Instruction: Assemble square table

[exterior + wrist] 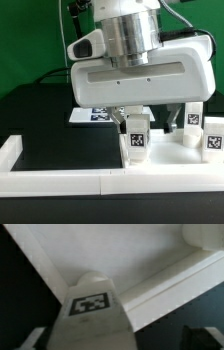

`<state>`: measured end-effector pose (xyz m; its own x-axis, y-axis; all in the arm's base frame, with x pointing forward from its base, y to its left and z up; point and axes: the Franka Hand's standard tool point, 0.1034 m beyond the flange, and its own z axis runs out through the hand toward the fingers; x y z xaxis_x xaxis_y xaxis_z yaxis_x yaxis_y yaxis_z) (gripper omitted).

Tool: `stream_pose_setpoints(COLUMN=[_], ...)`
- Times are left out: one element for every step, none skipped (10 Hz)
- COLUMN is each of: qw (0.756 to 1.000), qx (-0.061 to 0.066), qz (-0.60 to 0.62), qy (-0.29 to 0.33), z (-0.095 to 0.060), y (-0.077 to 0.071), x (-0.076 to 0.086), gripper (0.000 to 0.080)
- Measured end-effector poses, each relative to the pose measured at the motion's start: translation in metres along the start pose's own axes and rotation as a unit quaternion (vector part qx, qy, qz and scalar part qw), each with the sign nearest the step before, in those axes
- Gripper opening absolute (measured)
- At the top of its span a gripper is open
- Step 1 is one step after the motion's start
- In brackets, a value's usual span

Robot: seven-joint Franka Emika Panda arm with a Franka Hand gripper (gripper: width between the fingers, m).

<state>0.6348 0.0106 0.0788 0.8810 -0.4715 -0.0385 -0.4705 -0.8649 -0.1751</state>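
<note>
White leg (92,314) bears a black-and-white tag (89,304).

arm (125,35) — silver cylindrical wrist | hand — white boxy housing | fingers (124,117) — dark
</note>
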Motion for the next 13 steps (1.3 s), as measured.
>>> stream_pose_setpoints(qw=[1.000,1.000,0.998,0.996,0.993,0.986,0.972,0.934,0.897,0.873,0.875,0.885,0.907], qx=[0.000,-0.002,-0.004,-0.004,-0.005,-0.005,0.003,0.023,0.034,0.043,0.045,0.046,0.032], qz=[-0.001,0.015,0.065,0.093,0.119,0.164,0.235,0.357,0.441,0.486,0.481,0.463,0.420], qy=[0.000,0.001,0.001,0.001,0.001,0.001,-0.001,-0.005,-0.012,-0.013,-0.008,-0.007,-0.009], z=[0.000,0.000,0.000,0.000,0.001,0.001,0.002,0.003,0.004,0.004,0.005,0.006,0.005], y=[0.001,0.004,0.007,0.008,0.009,0.010,0.013,0.013,0.012,0.012,0.013,0.013,0.012], x=[0.000,0.001,0.002,0.002,0.002,0.002,0.003,0.001,0.000,-0.001,-0.003,-0.002,-0.004], gripper=[0.0401,0.0401,0.0311,0.0311,0.0303,0.0303,0.0300,0.0300,0.0299,0.0300,0.0300,0.0388,0.0532])
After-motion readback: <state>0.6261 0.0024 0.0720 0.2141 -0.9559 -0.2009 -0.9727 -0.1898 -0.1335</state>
